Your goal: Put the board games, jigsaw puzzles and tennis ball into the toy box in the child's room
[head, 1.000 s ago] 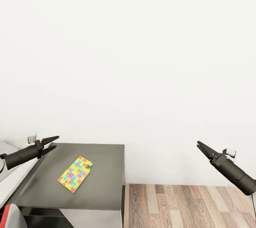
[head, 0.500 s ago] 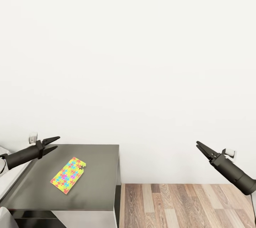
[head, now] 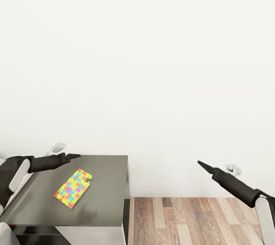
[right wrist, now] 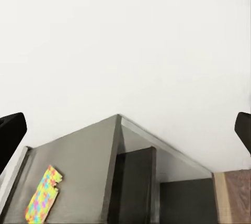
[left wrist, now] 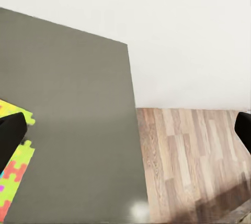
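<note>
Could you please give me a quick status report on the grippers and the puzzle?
Left gripper open, empty, above the dark top's far edge. Right gripper open, empty, out over the wood floor. One jigsaw puzzle flat on the dark top, untouched. Nothing in the way.

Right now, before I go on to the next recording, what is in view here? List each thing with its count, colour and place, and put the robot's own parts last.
jigsaw puzzle: one, bright yellow, green, red, blue and magenta pieces, lying flat on the dark grey table top, towards its left half in the head view.
dark grey table top: one, dark grey, low, set against the wall, lower left of the head view.
wall: one, plain white, behind the table.
floor: wood planks, brown, right of the table.
left gripper: one, black, open, over the table's far left corner, empty.
right gripper: one, black, open, over the floor to the right of the table, empty.
</note>
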